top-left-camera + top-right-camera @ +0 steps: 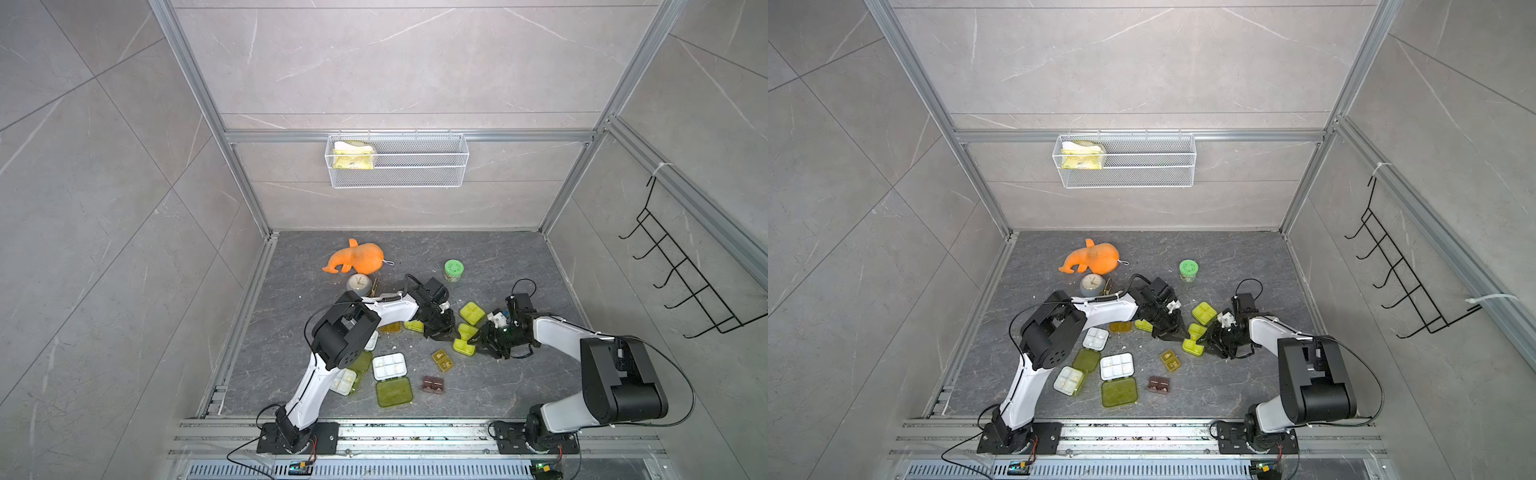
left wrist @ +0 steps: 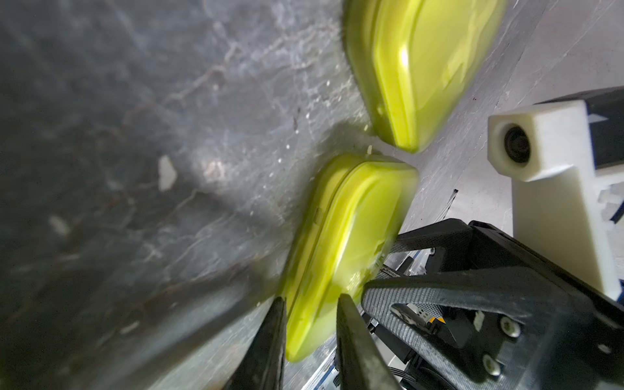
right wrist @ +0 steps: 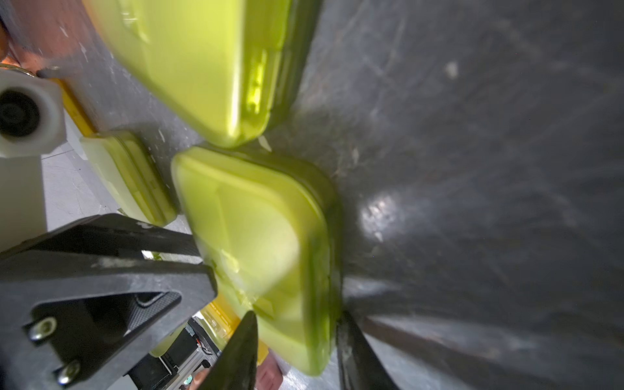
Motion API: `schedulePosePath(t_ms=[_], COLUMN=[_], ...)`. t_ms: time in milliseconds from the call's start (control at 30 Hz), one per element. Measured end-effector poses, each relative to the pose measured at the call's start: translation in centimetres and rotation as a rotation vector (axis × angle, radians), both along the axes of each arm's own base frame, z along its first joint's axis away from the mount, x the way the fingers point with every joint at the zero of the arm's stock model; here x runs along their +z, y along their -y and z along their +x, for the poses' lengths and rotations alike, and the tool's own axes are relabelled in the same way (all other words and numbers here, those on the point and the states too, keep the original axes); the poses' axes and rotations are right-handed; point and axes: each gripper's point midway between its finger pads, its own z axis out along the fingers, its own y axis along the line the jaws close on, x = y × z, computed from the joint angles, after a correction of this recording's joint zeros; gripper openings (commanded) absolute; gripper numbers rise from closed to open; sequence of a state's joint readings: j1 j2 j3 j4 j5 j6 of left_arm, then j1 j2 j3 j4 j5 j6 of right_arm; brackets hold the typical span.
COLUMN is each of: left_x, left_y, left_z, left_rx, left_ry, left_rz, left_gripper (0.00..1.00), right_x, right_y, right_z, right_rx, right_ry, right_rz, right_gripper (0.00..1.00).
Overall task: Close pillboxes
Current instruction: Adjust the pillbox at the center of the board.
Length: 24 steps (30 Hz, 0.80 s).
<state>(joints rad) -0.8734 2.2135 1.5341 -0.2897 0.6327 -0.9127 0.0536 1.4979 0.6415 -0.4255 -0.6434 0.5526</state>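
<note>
Pinching one yellow-green pillbox [image 1: 464, 348] from both sides, lid down, flat on the desk [image 1: 519, 266], right of centre in both top views. Gripped at one end with left claw [image 2: 311, 297], fingers clamped on its two faces; likewise along its edge with right claw [image 3: 295, 314]. Just beside a corner: second pillbox [image 2: 422, 67], also lidded.

Yellow-green pillboxes [image 1: 471, 312] lie on grey (white-veined) floor [image 1: 498, 257].

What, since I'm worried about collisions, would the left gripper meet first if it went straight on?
The closed yellow-green pillbox sitting between its jaws; the left gripper straddles its edge. A second pillbox lies beyond, though depth is unclear.
</note>
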Motion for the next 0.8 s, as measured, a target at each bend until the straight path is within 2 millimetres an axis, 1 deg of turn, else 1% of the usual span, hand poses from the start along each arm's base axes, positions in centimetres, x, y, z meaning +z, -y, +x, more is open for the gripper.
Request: schedulePosePath(t_ms=[300,600,700,800], left_x=[0.0,0.0,-0.1,-0.1], left_y=[0.2,2.8,3.7,3.8], left_z=[0.2,1.2,1.4,1.4], left_rx=[0.002,-0.019,-0.029,-0.031], left_ry=[-0.002,0.004,0.005,0.002], left_rz=[-0.003,-0.048,-0.063,-0.064], left_gripper=[0.27,0.27,0.28,0.31], right_x=[0.1,0.2,0.2,0.2], right_y=[0.2,1.4,1.8,2.3], right_z=[-0.3,-1.3,-1.5,-1.9], right_rx=[-0.001,-0.022,-0.029,-0.033], right_ry=[-0.006,-0.035,-0.042,-0.052], right_rz=[-0.007,-0.050,-0.059,-0.078], right_gripper=[0.36,0.37,0.39,0.42])
